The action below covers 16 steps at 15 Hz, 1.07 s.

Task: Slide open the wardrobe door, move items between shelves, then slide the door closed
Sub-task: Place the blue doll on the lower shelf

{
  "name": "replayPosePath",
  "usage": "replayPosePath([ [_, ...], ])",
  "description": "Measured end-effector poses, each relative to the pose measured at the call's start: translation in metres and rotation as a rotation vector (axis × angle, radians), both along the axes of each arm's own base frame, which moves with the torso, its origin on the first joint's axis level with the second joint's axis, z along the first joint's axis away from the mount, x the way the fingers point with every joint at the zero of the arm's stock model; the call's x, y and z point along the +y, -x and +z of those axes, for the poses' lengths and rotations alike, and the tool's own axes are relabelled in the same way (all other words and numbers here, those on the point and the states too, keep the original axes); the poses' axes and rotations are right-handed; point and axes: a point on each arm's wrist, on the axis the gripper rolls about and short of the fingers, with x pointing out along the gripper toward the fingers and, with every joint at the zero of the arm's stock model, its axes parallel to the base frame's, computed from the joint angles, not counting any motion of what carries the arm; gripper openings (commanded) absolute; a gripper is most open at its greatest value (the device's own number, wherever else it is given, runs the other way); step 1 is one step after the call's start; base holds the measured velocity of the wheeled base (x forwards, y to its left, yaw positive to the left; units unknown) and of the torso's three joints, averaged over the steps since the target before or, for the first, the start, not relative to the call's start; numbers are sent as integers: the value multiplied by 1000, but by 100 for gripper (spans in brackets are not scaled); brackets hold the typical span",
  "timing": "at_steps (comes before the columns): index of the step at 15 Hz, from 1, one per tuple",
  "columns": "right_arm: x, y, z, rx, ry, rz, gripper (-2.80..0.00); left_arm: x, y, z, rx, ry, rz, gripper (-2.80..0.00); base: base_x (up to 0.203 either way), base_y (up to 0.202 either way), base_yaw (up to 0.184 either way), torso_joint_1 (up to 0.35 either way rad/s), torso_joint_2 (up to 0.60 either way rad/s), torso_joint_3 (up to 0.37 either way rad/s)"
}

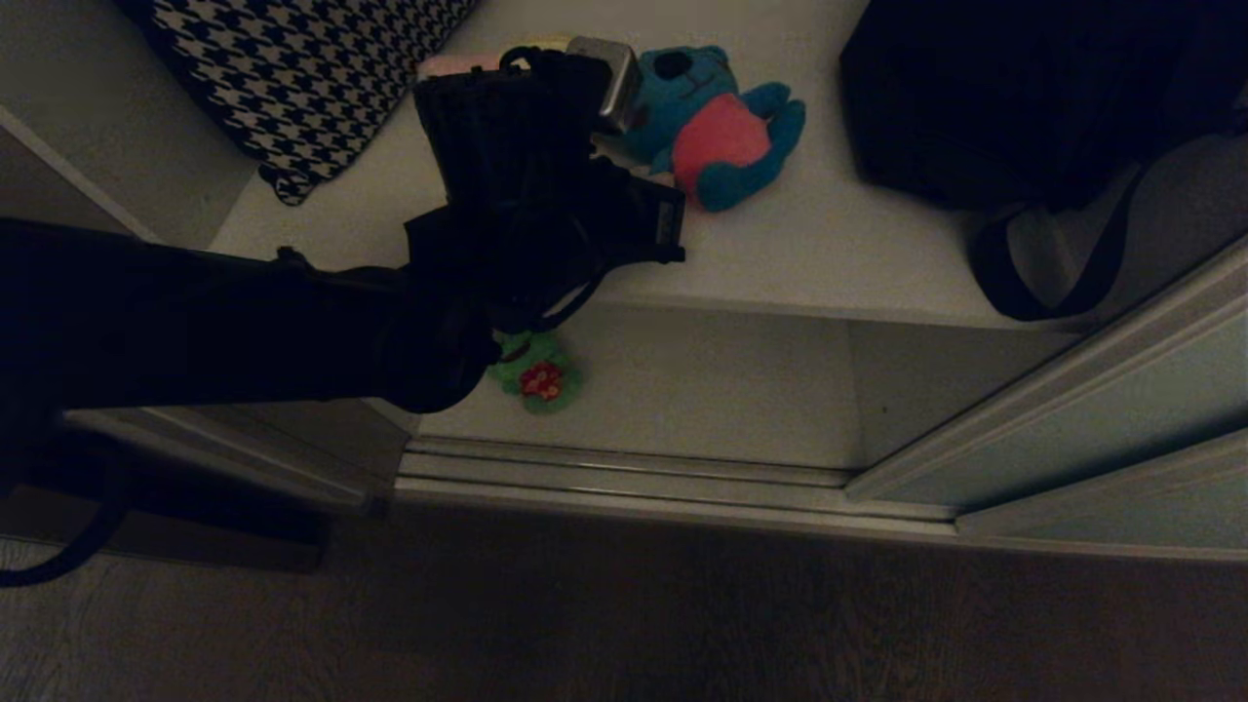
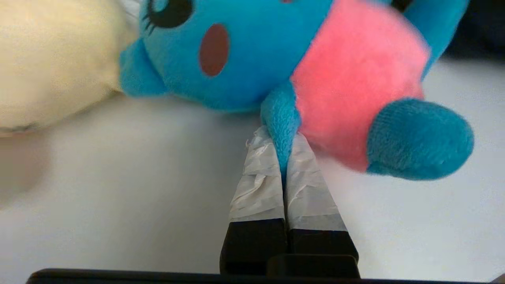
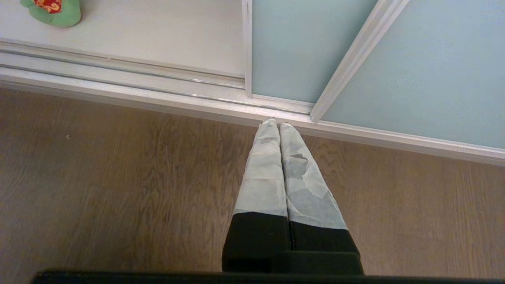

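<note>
Left wrist view: the left gripper (image 2: 282, 136) is clamped on the blue plush toy's (image 2: 276, 59) arm — on the upper shelf (image 2: 118, 177). The right gripper (image 3: 276, 125) hangs pressed together over the floor (image 3: 98, 177).

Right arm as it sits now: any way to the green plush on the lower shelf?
Probably yes. The right gripper hangs shut over the floor by the door track, and the green plush lies in the open bay on the lower shelf, with nothing between them.
</note>
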Motion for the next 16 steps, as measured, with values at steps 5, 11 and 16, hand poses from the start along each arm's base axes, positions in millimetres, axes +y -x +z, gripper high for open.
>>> replayPosePath([
  [5,0,0,0,0,0,0,-280,9,19,30,-8,38,34,-280,0,0,0,0,0,0],
  [11,0,0,0,0,0,0,-280,8,52,34,73,44,38,-280,0,0,0,0,0,0],
  [16,0,0,0,0,0,0,-280,17,68,45,74,84,112,-280,0,0,0,0,0,0],
])
